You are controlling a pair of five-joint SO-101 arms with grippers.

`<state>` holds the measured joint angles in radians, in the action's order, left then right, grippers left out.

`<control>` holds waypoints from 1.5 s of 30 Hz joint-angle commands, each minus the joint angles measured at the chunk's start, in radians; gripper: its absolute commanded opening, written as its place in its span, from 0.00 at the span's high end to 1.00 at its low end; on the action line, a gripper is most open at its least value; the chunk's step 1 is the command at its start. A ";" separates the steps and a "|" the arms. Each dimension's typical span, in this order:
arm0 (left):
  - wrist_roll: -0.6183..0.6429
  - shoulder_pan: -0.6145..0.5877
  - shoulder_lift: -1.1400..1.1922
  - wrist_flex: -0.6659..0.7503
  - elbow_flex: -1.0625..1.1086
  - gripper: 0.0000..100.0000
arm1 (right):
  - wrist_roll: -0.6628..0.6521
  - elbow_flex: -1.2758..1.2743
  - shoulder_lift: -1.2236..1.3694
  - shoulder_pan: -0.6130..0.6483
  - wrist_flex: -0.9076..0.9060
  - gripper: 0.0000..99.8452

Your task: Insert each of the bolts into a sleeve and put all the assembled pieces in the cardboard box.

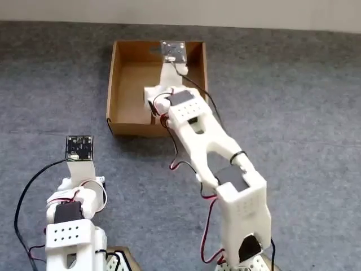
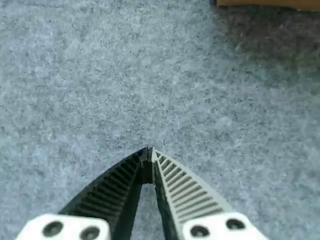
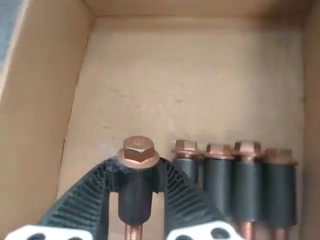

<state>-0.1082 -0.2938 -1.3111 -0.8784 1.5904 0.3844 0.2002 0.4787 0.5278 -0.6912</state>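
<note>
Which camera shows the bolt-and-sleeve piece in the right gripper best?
The right wrist view: the piece sits close up between the fingers, bolt head and sleeve clear. In the high view the right arm covers it above the cardboard box. The left wrist view faces carpet and a box edge.

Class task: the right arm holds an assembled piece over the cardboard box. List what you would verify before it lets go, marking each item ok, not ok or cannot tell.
1. Bolt seated in its sleeve: ok, its head rests on the sleeve's top.
2. Right gripper shut on the sleeve: ok.
3. Held piece inside the cardboard box walls: ok.
4. Free floor beside the four assembled pieces: ok.
5. Held piece's height above the box floor: cannot tell.
6. Left gripper out of the way: ok, shut, empty, over the carpet.
</note>
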 commanded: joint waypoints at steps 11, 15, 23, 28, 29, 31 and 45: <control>-0.005 0.022 -0.013 0.017 -0.002 0.98 | 0.032 0.251 0.165 0.008 -0.019 0.99; -0.005 0.022 -0.013 0.017 -0.002 0.98 | 0.031 0.251 0.219 0.004 -0.021 0.99; -0.005 0.022 -0.013 0.017 -0.002 0.98 | -0.166 0.259 0.231 -0.005 -0.142 0.99; -0.005 0.022 -0.013 0.017 -0.002 0.98 | -0.166 0.255 0.237 -0.044 -0.163 0.99; -0.005 0.022 -0.013 0.017 -0.002 0.98 | -0.166 0.252 0.237 -0.048 -0.159 0.99; -0.005 0.022 -0.013 0.017 -0.002 0.98 | -0.166 0.252 0.237 -0.050 -0.159 0.99; -0.005 0.022 -0.013 0.017 -0.001 0.98 | -0.064 0.259 0.228 -0.064 -0.220 0.78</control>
<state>-0.1082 -0.2938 -1.3111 -0.8784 1.5934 0.3122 0.4411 0.7211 0.5186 -0.8907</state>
